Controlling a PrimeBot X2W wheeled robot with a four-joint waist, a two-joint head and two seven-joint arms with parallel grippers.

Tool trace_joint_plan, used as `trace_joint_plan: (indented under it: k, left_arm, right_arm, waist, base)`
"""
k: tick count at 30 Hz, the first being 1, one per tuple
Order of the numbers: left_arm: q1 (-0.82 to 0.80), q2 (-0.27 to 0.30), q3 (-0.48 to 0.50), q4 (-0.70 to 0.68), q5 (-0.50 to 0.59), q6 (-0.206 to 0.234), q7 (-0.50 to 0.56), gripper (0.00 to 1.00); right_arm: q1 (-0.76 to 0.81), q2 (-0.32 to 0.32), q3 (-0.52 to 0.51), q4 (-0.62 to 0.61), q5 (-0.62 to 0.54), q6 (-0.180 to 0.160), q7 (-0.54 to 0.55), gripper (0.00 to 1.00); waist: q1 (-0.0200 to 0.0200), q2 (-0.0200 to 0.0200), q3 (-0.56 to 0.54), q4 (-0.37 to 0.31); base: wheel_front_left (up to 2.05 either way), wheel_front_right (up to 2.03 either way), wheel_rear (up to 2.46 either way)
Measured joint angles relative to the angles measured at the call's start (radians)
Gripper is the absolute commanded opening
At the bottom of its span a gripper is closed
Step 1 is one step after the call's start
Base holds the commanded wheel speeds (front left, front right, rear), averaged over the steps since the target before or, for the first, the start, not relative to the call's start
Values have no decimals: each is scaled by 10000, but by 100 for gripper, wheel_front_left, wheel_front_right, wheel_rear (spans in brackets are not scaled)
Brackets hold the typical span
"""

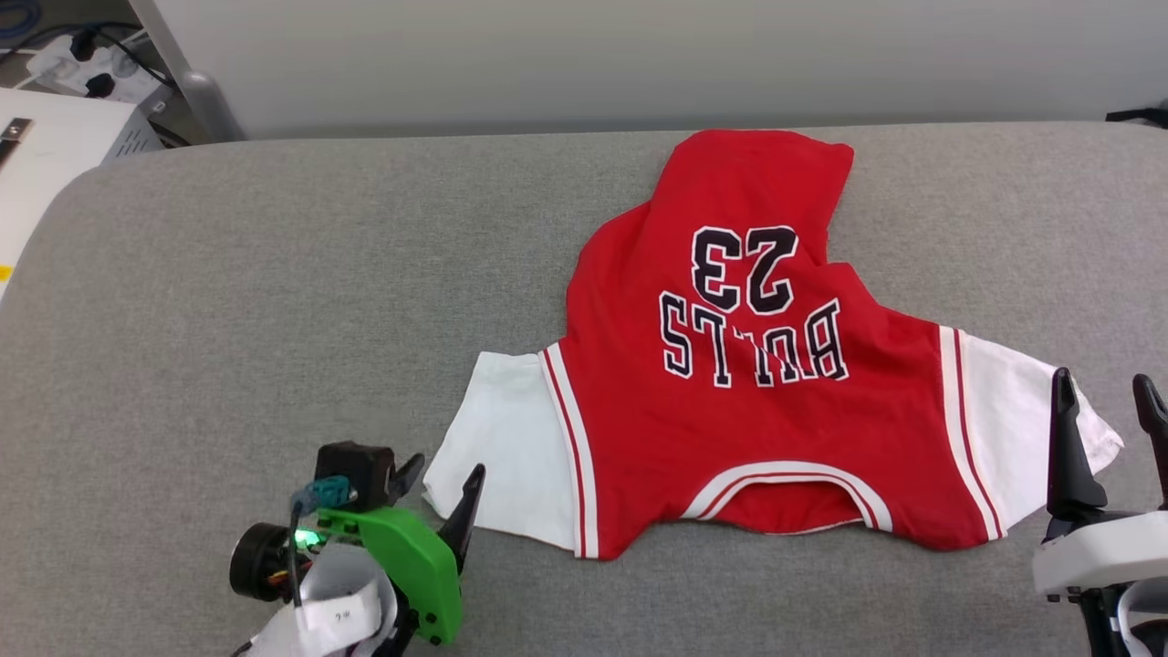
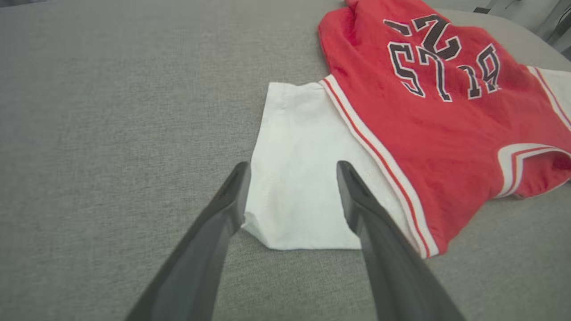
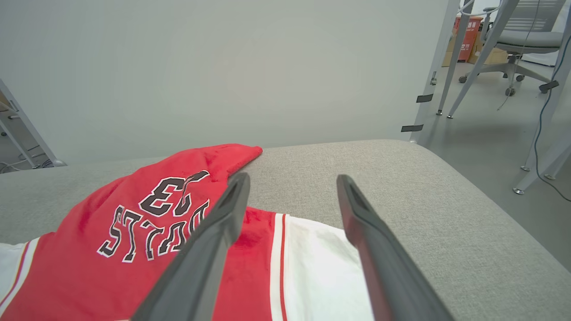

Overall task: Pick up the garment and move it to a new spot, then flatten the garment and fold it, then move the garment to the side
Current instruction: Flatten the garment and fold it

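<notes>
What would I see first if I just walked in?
The bright red shirt with an upside-down 23, lying right of middle on the gray padded table. Then two open grippers: the left gripper by one white sleeve, the right gripper at the other.

Item: garment (image 1: 748,401) on padded surface (image 1: 274,274), right of centre, collar nearest robot. Left gripper (image 1: 445,470) beside one sleeve; right gripper (image 1: 1103,383) over the other.

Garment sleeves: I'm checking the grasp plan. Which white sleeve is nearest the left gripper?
The sleeve on the robot's left: its corner sits right at the open fingers of the left gripper. The other sleeve lies by the right gripper.
</notes>
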Motion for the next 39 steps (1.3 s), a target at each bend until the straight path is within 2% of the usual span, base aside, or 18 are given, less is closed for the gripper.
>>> trace_joint_plan:
  k: [3, 8, 13, 20, 21, 31, 36, 39]
  left_arm:
    - [-98, 357, -163, -171, 196, 474, 1534, 100]
    - [-104, 598, -130, -573, 355, 1116, 2803, 100]
    - [-104, 736, -121, -579, 393, 1262, 3239, 100]
    - [-238, 794, -33, -280, 140, 1214, 3361, 100]
    - [-379, 784, 52, -48, -52, 1114, 3229, 0]
    - [-363, 698, 531, 169, -673, 968, 2543, 0]
    - [-86, 1104, 922, -899, -788, 982, 2318, 0]
    - [149, 1323, 1034, -1574, -871, 951, 2431, 0]
  right_arm:
    - [-10, 0, 171, -2, -2, 0, 23, 100]
    - [-122, -8, 307, 35, -69, 0, -33, 100]
    - [-251, -8, 362, 113, -71, 0, -117, 100]
    - [-399, -36, 385, 217, -82, 0, -153, 100]
    - [-398, -73, 401, 305, -88, 0, -150, 100]
    - [-297, -466, 422, 510, -81, 0, 337, 100]
    - [-56, -773, 326, 531, 36, 0, 989, 100]
    - [78, -1156, 330, 608, 63, 0, 1862, 100]
  waist:
    - [0, 0, 186, -133]
    - [0, 0, 493, -356]
    - [0, 0, 816, -554]
    - [0, 0, 1128, -714]
    - [0, 0, 1103, -671]
    - [0, 0, 601, -309]
    - [0, 0, 320, -46]
    - [0, 0, 202, 122]
  base:
    - [0, 0, 0]
    - [0, 0, 0]
    - [0, 0, 0]
    - [0, 0, 0]
    - [0, 0, 0]
    - [0, 0, 0]
    - [0, 0, 0]
    - [0, 0, 0]
